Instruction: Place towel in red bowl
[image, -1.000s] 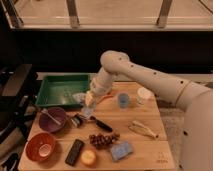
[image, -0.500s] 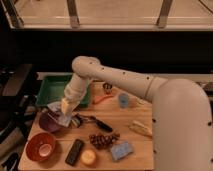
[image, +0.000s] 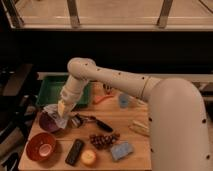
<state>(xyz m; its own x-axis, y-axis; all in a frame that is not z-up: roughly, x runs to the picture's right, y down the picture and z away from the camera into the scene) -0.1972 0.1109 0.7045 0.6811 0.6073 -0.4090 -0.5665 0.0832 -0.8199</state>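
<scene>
The red bowl (image: 41, 146) sits at the front left corner of the wooden table and holds a pale round patch. My gripper (image: 62, 108) hangs from the arm over the table's left side, above and to the right of the red bowl. It is shut on the towel (image: 56, 118), a crumpled whitish cloth that dangles over the rim of a purple bowl (image: 46, 123). The towel is apart from the red bowl.
A green tray (image: 50, 90) lies behind the gripper. On the table are a black brush (image: 96, 121), grapes (image: 103, 139), a black device (image: 75, 151), an orange fruit (image: 89, 157), a blue sponge (image: 121, 149), a blue cup (image: 123, 100) and pale sticks (image: 140, 127).
The arm has swung left from the table's middle to over the purple bowl, carrying the towel, and has dropped slightly lower toward the front left.
</scene>
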